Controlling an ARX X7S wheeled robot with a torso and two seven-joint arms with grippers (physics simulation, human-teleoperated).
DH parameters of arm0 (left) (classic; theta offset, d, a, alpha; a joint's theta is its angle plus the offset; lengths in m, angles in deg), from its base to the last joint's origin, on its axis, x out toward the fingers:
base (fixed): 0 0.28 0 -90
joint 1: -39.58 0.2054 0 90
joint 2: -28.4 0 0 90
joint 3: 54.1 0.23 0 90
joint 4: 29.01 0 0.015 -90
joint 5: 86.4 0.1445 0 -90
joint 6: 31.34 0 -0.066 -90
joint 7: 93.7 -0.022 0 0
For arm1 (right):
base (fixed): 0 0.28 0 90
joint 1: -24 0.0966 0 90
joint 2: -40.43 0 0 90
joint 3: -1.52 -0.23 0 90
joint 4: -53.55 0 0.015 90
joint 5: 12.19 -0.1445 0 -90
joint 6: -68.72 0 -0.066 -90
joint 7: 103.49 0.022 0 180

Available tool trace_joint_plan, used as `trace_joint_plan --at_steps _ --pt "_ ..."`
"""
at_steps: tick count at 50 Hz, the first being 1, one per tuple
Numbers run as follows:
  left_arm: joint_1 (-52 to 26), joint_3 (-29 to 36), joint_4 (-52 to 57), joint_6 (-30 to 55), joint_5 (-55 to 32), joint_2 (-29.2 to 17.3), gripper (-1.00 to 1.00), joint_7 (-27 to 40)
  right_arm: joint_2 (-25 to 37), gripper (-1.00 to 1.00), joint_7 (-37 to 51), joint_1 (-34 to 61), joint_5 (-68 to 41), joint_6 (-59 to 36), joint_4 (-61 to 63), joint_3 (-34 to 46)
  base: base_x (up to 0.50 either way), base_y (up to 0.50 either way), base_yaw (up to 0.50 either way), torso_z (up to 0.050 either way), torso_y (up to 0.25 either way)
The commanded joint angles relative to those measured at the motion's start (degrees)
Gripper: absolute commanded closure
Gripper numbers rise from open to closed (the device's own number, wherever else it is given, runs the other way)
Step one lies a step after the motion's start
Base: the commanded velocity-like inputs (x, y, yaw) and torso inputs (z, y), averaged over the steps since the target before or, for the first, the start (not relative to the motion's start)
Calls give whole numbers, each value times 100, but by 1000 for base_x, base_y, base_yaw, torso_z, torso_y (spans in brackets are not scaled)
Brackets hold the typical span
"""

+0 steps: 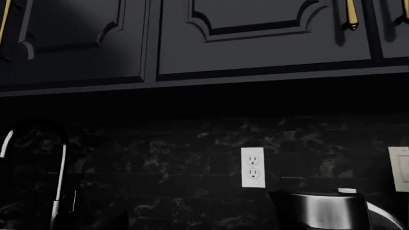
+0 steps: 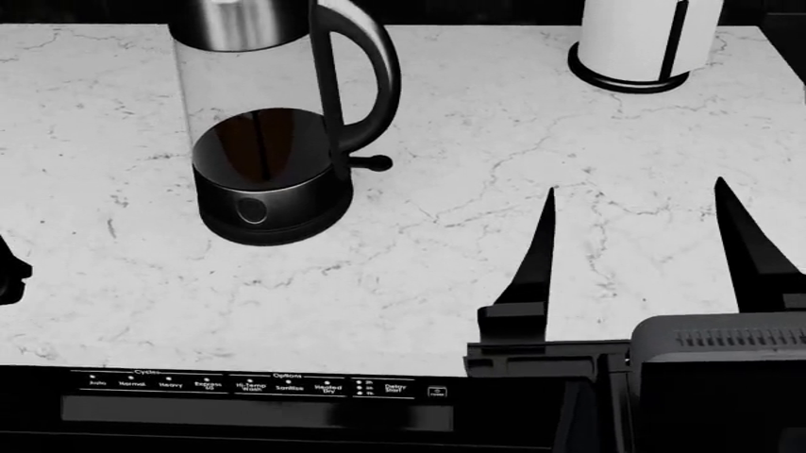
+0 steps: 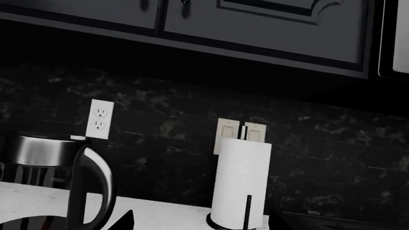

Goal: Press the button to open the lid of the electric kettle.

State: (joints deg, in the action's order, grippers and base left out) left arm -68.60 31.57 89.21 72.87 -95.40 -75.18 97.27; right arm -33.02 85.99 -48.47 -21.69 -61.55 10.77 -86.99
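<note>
The electric kettle [image 2: 264, 142] stands at the counter's back left, a clear-glass jug holding dark liquid on a black base, with its looped handle [image 2: 365, 85] facing right. Its metal collar also shows in the left wrist view [image 1: 319, 211] and the right wrist view [image 3: 38, 151]. The button shows only as a thin light-grey sliver on top by the handle [image 3: 78, 137] [image 1: 347, 190]. The lid's flat top is hidden in every view. My right gripper [image 2: 643, 236] is open and empty, low over the counter to the right of the kettle. Only a dark edge of my left gripper [image 2: 10, 269] shows.
A white paper-towel cylinder [image 2: 648, 38] on a black ringed foot stands at the back right, also in the right wrist view [image 3: 240, 179]. The kettle base has a small black lever [image 2: 377, 162]. A faucet [image 1: 61, 177], wall outlets [image 1: 253, 166] and dark cabinets lie behind. A dishwasher panel [image 2: 252, 385] sits below the counter edge.
</note>
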Motion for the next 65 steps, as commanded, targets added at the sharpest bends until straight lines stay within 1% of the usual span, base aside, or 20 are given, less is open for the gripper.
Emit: trace_joint_plan --at_steps 1,3,5,8,10,18,28,29,35,43,45,46,53,54,61,62,65 --pt "-56 92 -5 5 473 -145 -100 277 177 -100 57 -2 237 77 42 268 391 402 0 0 0" --pt "-60 -55 21 -45 199 -86 -100 236 193 -100 52 -11 231 87 82 267 430 346 0 0 0" --pt "-143 -91 144 177 70 -165 -100 170 206 -100 33 -32 217 154 87 264 461 287 0 0 0" --pt "-130 -175 92 128 -27 -145 -100 172 198 -100 33 -39 187 175 58 240 491 214 0 0 0" --pt "-195 -258 234 358 -165 -186 -100 175 131 -100 -16 -66 3 200 37 92 500 72 0 0 0" --pt "-204 -225 238 399 -82 -220 -100 249 115 -100 9 -77 -53 222 49 44 500 0 0 0 0" --pt "-199 -234 261 408 -120 -257 -100 254 -24 -100 5 -100 -340 276 15 -200 500 0 0 0 0" --pt "-229 -333 213 447 -241 -253 -100 240 -111 -100 -24 -34 -538 119 -30 -269 0 0 0 0 0" --pt "-228 -324 217 456 -252 -270 -100 251 -40 -100 18 -6 -473 44 -9 -188 21 39 0 0 0" --pt "-223 -329 252 487 -280 -289 -100 269 -8 -100 38 7 -451 18 -24 -99 205 498 0 0 2" --pt "-224 -331 246 484 -289 -293 -100 271 -30 -100 27 -36 -473 144 -29 -139 207 498 0 0 0" --pt "-224 -331 222 458 -288 -290 -100 269 -72 -100 23 -52 -546 190 -35 -230 0 0 0 0 0" --pt "-228 -309 228 473 -292 -304 -100 288 -52 -100 24 -43 -582 190 -33 -226 0 0 0 0 0" --pt "-229 -303 212 459 -288 -303 -100 289 -31 -100 -2 -114 -529 378 1 -213 207 -62 0 0 0" --pt "-230 -276 216 461 -286 -315 -100 306 -89 -100 30 -99 -695 339 -15 -378 449 -224 0 0 0" --pt "-229 -275 218 460 -285 -317 -100 310 -67 -100 40 -40 -732 173 -14 -353 59 0 0 0 0" --pt "-216 -276 238 463 -295 -323 -100 316 -69 -100 78 -41 -699 184 4 -324 0 0 0 0 0"
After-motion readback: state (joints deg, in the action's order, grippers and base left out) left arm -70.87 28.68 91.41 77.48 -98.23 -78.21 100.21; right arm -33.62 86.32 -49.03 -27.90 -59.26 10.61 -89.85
